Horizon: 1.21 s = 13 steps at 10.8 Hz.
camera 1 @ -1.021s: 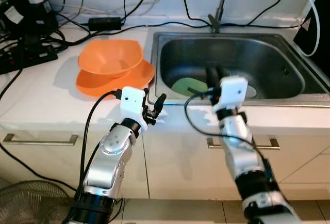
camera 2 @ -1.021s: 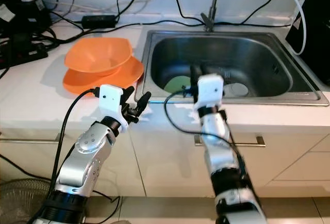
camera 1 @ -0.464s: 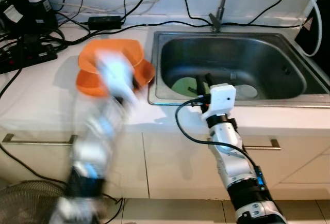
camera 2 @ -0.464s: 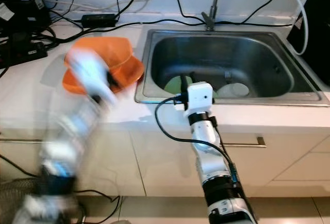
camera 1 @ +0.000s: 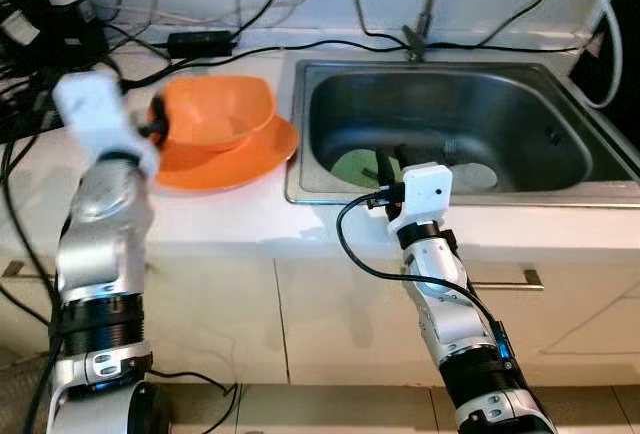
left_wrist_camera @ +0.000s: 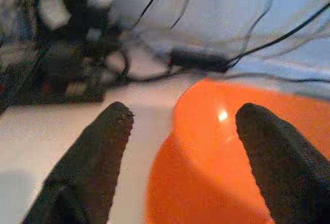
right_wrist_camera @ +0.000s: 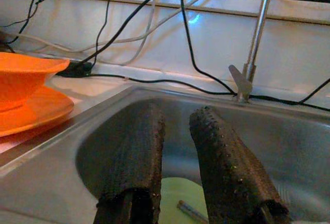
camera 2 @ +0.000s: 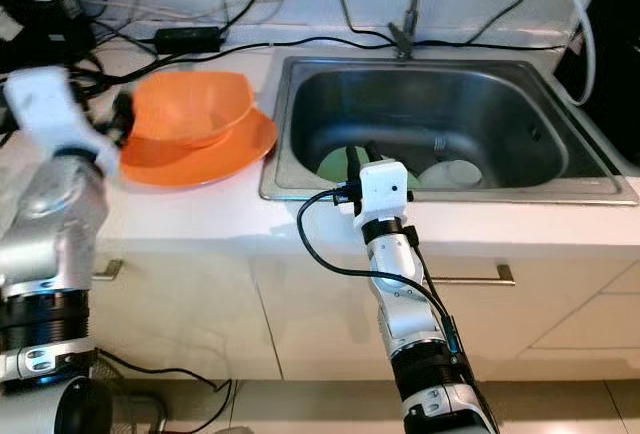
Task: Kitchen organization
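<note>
Nearest to you, your right gripper [camera 1: 389, 160] hangs over the front rim of the sink [camera 1: 560, 194], its two black fingers [right_wrist_camera: 135, 157] drawn close with only a narrow slit between them and nothing held. They point forward, about level, over the basin, where a pale green plate [camera 1: 358, 166] lies flat on the bottom just past the fingertips, with a small utensil [right_wrist_camera: 192, 211] resting on it; I cannot tell what kind. A white dish [camera 2: 452, 173] sits beside the green plate, further to the right of the basin.

Further out on the left, your left gripper [left_wrist_camera: 180, 131] is spread wide and empty, one finger [left_wrist_camera: 98, 146] over the bare white counter [camera 1: 200, 214] and the other over orange. The orange bowl [camera 1: 222, 109] sits stacked in the orange plate [camera 1: 235, 154], and its near left rim lies directly ahead of the gap between the fingers. This is what the move turns on: the bowl's wall runs across the gripper's line of reach, so one finger would have to pass inside the rim and the other outside it. As it stands, the gripper looks slightly left of that rim, near it but not touching.

For the orange stack your left arm is clearly the nearer; the sink's contents belong to the right.

Beyond the bowl, against the wall, lie a black power adapter [camera 1: 203, 43] and a tangle of cables [camera 1: 40, 64].
</note>
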### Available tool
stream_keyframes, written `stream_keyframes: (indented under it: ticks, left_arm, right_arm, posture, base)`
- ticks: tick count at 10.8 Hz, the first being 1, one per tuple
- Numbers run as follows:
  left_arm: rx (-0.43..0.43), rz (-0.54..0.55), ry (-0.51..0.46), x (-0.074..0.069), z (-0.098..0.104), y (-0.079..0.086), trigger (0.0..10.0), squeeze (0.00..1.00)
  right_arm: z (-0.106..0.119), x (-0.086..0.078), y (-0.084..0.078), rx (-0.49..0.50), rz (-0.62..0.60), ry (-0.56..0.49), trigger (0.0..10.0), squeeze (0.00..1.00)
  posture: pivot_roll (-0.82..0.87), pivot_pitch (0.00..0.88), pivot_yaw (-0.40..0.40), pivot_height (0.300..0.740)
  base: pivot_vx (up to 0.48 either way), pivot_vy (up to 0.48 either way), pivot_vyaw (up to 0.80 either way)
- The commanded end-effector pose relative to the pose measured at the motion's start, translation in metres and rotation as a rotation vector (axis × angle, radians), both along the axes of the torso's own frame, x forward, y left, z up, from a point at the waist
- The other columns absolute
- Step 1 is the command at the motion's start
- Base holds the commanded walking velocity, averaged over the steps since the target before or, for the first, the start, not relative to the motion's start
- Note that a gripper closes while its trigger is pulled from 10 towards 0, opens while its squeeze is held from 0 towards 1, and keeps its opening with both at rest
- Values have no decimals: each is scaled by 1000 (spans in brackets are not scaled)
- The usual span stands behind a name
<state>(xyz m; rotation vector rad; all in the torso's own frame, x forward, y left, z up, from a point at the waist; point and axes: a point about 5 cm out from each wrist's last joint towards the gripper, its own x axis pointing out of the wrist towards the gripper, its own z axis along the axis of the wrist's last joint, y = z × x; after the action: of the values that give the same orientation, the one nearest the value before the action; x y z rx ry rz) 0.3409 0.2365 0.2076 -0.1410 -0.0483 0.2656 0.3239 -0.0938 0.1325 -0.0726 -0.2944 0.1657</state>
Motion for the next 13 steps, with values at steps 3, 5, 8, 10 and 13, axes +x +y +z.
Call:
stream_keyframes:
  ticks: [3,5,8,10,13]
  left_arm:
    - [-155,-27,70,0,-5,-7,10000,1000]
    - [-198,-62,111,1,-9,-12,10000,0]
    - [-274,-86,131,15,-4,-21,10000,0]
    - [-307,-114,123,25,4,-30,10000,0]
    - [-333,-109,148,31,5,-33,10000,0]
  right_arm:
    - [0,-1,2,-7,4,6,10000,0]
    - [0,-1,4,-6,13,7,10000,0]
    - [-1,-1,2,-8,5,13,10000,0]
    - [-2,-1,2,-8,5,15,10000,0]
    - [-1,0,2,-12,7,18,10000,0]
  posture:
    - [133,0,27,740]
    - [133,0,25,740]
    - [123,0,33,740]
    - [118,0,37,740]
    - [113,0,39,740]
  base:
    - [0,0,0]
    - [0,0,0]
    - [0,0,0]
    - [0,0,0]
    - [0,0,0]
